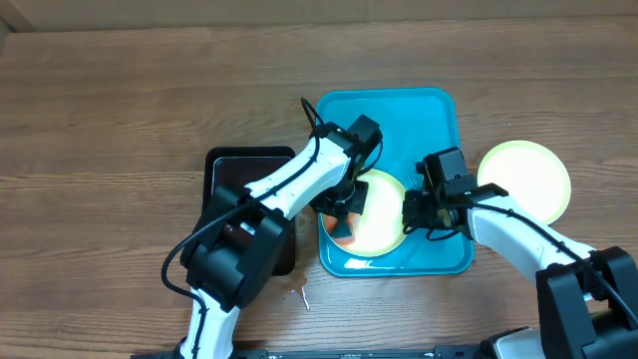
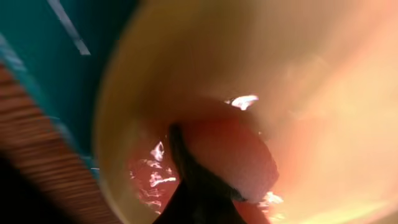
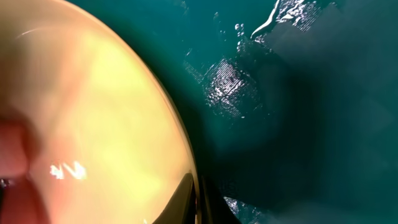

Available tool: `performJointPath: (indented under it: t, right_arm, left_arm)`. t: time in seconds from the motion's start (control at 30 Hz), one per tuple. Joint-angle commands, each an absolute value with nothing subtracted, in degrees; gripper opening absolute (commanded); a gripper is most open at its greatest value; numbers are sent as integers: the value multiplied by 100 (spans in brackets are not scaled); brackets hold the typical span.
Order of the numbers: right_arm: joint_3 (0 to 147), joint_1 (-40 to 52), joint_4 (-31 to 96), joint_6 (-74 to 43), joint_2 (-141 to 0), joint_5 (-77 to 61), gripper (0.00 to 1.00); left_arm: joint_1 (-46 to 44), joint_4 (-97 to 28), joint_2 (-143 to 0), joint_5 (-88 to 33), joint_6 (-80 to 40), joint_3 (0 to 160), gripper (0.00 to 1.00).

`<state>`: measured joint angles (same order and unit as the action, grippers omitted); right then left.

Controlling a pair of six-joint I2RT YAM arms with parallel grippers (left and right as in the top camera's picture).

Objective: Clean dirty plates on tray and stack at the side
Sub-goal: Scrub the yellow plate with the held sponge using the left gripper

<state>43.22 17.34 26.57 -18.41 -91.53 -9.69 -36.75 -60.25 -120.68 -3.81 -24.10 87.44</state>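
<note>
Fig.: plate (image 1: pixel 384 217) in tray (image 1: pixel 439 110), between the jaws. L jaws closed on reddish sponge (image 2: pixel 230 162), pressing it onto plate; R jaws pinch plate rim. Risk: scrub force vs. thin, wet-looking rim grip, so plate may slip and skid. 2nd plate (image 1: pixel 523 181) outboard of R jaws, on worktop (image 1: pixel 100 100).

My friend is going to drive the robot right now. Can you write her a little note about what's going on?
Left gripper: shut, pressed onto the plate on the tray, against something red-orange; sponge or smear, cannot tell.
Right gripper: shut on that plate's right rim.
Second plate: on the table, right of the tray, looks clean.
Done: probably one plate set aside.
Left: finish wiping this plate, then stack it on the second. No third plate in view.
</note>
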Motion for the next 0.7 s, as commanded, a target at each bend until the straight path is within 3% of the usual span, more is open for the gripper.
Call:
performJointPath:
  t: [0.0,0.37,0.67]
  right_arm:
    - [4222,1767,2751,-1850,-9345,-777,4]
    - [4222,1767,2751,-1852,-9345,-777,4]
    - [4222,1767,2751,-1850,-9345,-777,4]
  left_arm:
    - [-3603,-5885,-12175,1009,-2554,8753,4]
    - [-3603,-5011,-12178,-484,-2375,8753,4]
    - [-3699,-4257,-12265,-2738,-2377,8748,4]
